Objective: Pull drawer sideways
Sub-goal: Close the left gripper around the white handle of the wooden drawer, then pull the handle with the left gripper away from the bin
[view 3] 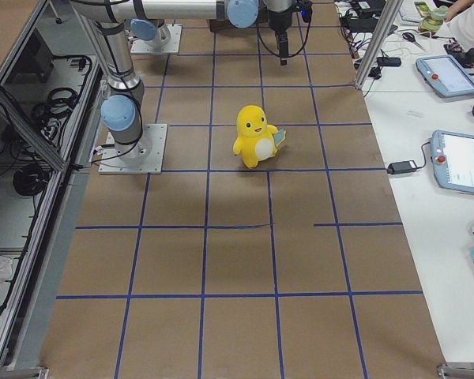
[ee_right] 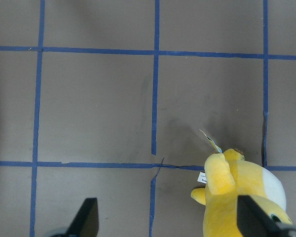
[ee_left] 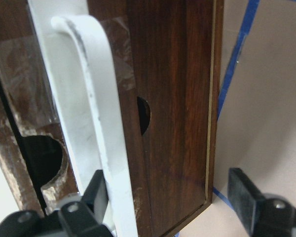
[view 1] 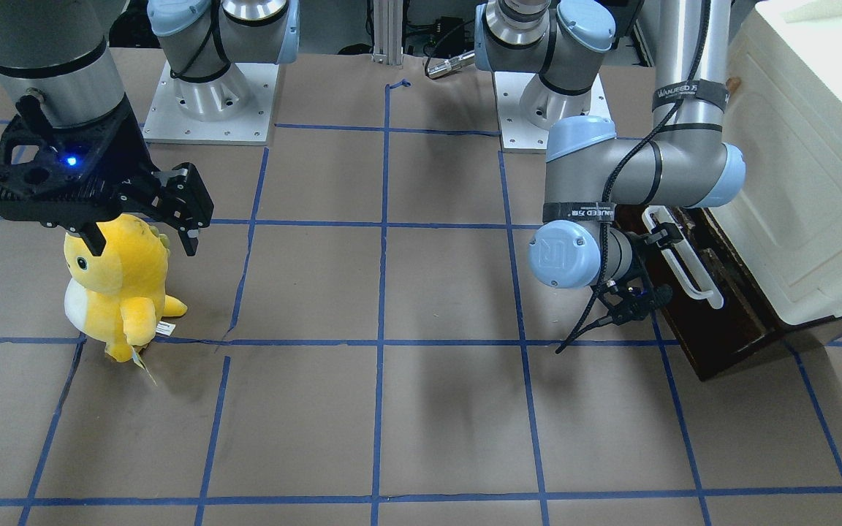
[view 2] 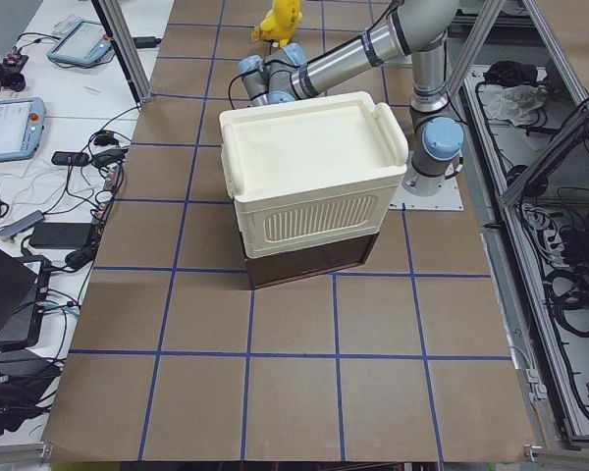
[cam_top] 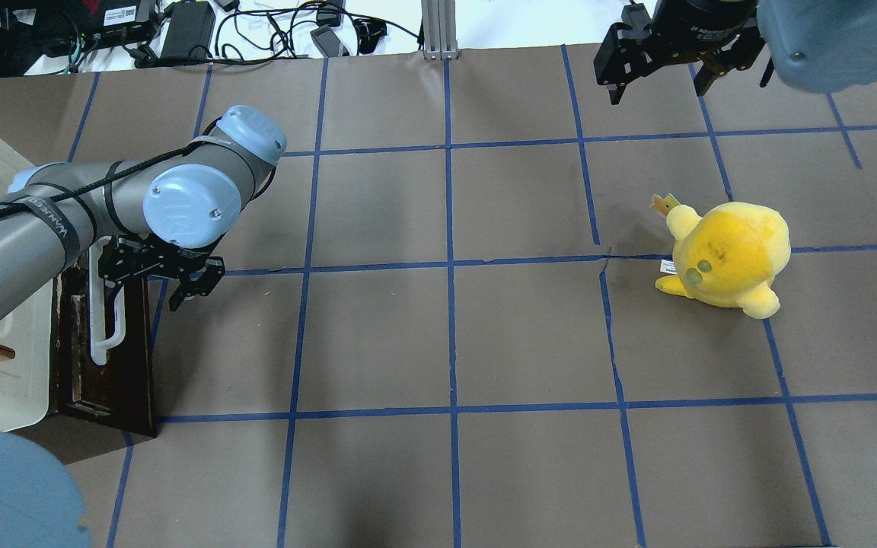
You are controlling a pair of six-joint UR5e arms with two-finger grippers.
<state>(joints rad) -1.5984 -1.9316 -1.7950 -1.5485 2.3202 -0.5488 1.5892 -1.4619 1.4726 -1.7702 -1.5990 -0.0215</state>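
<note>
The drawer (cam_top: 107, 365) has a dark brown wooden front (view 1: 728, 321) with a long white bar handle (cam_top: 101, 320), and sits under the cream-white cabinet. My left gripper (cam_top: 153, 285) is open at the handle's end. In the left wrist view, one finger (ee_left: 96, 195) sits beside the handle (ee_left: 96, 128) and the other finger (ee_left: 246, 197) is past the front's edge (ee_left: 177, 98). My right gripper (view 1: 143, 245) is open and empty, hovering high above the table, off to one side of a yellow plush.
The cream-white cabinet (view 1: 808, 183) stands at the table's end on my left (view 2: 309, 167). A yellow plush toy (cam_top: 728, 255) stands on the brown, blue-taped table (cam_top: 454, 335) below and to one side of my right gripper (ee_right: 170, 222). Cables and devices lie beyond the far edge (cam_top: 180, 27).
</note>
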